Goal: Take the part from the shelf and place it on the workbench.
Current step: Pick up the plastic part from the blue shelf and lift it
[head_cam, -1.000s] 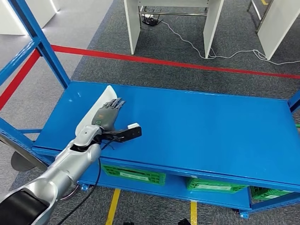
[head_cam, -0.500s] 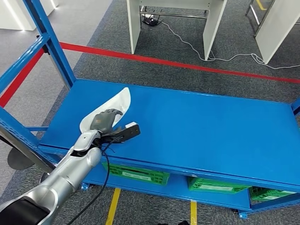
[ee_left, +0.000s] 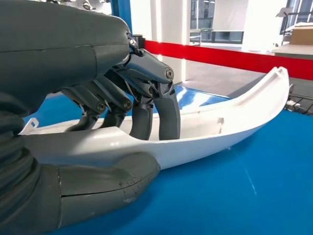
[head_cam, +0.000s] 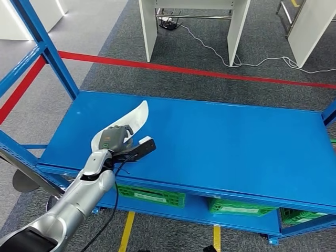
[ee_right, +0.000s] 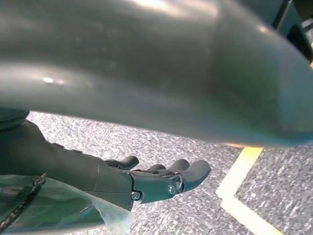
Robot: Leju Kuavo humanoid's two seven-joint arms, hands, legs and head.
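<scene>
On the blue metal shelf, near its left end, the left hand grips the long curved white plastic part, so the pick-up step looks under way, and the next move calls for lifting it clear toward the workbench.

Shelf deck: curved part on its left portion, left hand upon it, fingers inside, thumb beneath. Crates on the tier below. Red barrier belt behind the shelf; table legs and cable beyond it.
</scene>
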